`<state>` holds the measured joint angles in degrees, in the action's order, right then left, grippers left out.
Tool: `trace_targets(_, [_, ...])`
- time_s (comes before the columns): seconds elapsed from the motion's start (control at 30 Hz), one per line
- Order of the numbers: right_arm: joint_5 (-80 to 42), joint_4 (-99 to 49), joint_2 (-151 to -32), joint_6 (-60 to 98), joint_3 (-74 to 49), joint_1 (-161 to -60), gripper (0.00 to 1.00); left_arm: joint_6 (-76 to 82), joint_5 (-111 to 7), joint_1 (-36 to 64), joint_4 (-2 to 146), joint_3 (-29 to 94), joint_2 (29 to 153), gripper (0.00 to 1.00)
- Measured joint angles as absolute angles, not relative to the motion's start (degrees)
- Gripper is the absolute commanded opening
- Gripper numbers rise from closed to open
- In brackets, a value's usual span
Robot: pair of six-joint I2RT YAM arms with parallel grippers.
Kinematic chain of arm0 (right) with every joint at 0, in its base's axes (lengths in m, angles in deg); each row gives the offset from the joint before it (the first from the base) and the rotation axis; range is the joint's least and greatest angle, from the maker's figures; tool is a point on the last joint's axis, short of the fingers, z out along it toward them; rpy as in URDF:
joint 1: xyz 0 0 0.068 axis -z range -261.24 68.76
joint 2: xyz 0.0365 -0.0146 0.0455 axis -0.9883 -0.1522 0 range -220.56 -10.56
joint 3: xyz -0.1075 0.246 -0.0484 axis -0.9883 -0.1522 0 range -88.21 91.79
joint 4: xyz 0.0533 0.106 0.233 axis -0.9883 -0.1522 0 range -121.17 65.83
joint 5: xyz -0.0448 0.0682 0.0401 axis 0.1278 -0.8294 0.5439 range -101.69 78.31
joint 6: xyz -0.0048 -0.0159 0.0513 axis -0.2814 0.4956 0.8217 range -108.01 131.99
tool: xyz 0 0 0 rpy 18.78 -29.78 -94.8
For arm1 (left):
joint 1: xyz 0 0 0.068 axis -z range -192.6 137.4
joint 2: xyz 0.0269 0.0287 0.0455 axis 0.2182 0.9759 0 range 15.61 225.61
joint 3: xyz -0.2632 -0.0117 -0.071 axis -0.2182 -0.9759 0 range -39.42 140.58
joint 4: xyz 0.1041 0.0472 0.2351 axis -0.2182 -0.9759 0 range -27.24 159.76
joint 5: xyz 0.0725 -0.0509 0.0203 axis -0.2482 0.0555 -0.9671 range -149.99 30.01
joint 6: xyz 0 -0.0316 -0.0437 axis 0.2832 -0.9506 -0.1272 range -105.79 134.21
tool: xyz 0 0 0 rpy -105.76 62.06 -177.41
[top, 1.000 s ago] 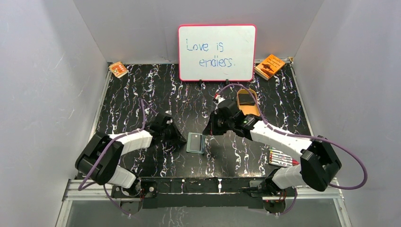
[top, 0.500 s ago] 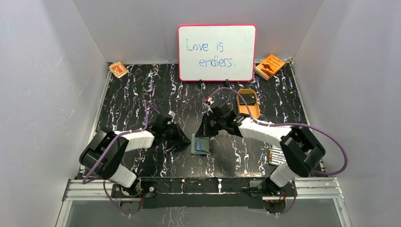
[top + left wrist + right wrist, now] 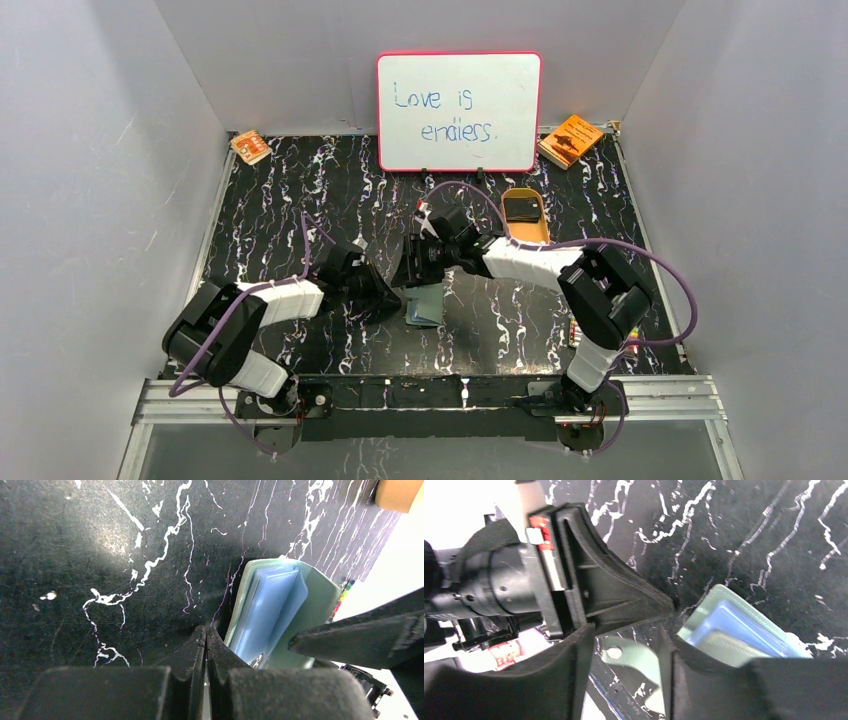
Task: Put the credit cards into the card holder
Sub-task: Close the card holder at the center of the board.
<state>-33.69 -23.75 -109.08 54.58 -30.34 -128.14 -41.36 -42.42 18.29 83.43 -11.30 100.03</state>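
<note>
The grey-green card holder (image 3: pixel 426 304) lies near the table's front centre, its cover raised off pale blue inner sleeves (image 3: pixel 267 612). My left gripper (image 3: pixel 386 295) is shut with nothing between its fingers, its tips (image 3: pixel 205 636) down on the table against the holder's left edge. My right gripper (image 3: pixel 413 270) hangs over the holder's far end with jaws apart. The holder's green snap flap (image 3: pixel 631 662) shows in the gap between its fingers (image 3: pixel 624 635). One dark credit card (image 3: pixel 521 209) lies in the tan oval tray (image 3: pixel 538 232).
A whiteboard (image 3: pixel 459 98) stands at the back. Orange booklets lie at the back left (image 3: pixel 250 146) and back right (image 3: pixel 570 139). Marker pens (image 3: pixel 574 333) sit behind the right arm's elbow. Grey walls close in both sides.
The right arm has swung left to the holder and its jaws have parted. The holder, flat and closed before, now stands open. My left gripper has shifted slightly right.
</note>
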Motion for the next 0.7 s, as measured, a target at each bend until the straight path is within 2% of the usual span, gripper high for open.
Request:
trace_targets(0.03, [-33.98,-24.32,-109.08,53.88,-29.51,-128.25,0.67,-41.36,-42.58,18.32,83.17,-11.30,99.92,0.00])
trace_targets(0.07, [-34.20,-24.86,-109.08,53.35,-28.60,-128.38,0.75,-41.36,-42.73,18.34,83.02,-11.30,99.81,0.00])
trace_targets(0.17, [-34.17,-27.22,-108.80,51.54,-26.04,-128.66,0.83,-41.34,-43.12,18.38,82.54,-11.30,99.48,0.00])
trace_targets(0.33, [-33.87,-33.74,-106.27,48.04,-23.26,-128.95,0.87,-41.34,-43.58,18.38,81.79,-11.30,99.11,0.00])
trace_targets(0.47, [-32.29,-38.92,-103.27,45.70,-21.08,-128.95,0.85,-41.31,-43.84,18.45,81.31,-11.10,99.02,0.00])
trace_targets(0.57, [-28.60,-42.65,-99.05,44.31,-20.84,-128.95,0.78,-41.27,-44.37,18.53,80.61,-10.91,98.65,0.00])
trace_targets(0.6, [-26.90,-43.88,-97.11,43.91,-21.03,-128.95,0.71,-41.25,-44.52,18.53,80.26,-10.84,98.56,0.00])
trace_targets(0.7, [-22.94,-44.62,-90.31,42.84,-24.27,-128.51,0.35,-41.14,-44.81,18.53,79.74,-10.73,98.35,0.00])
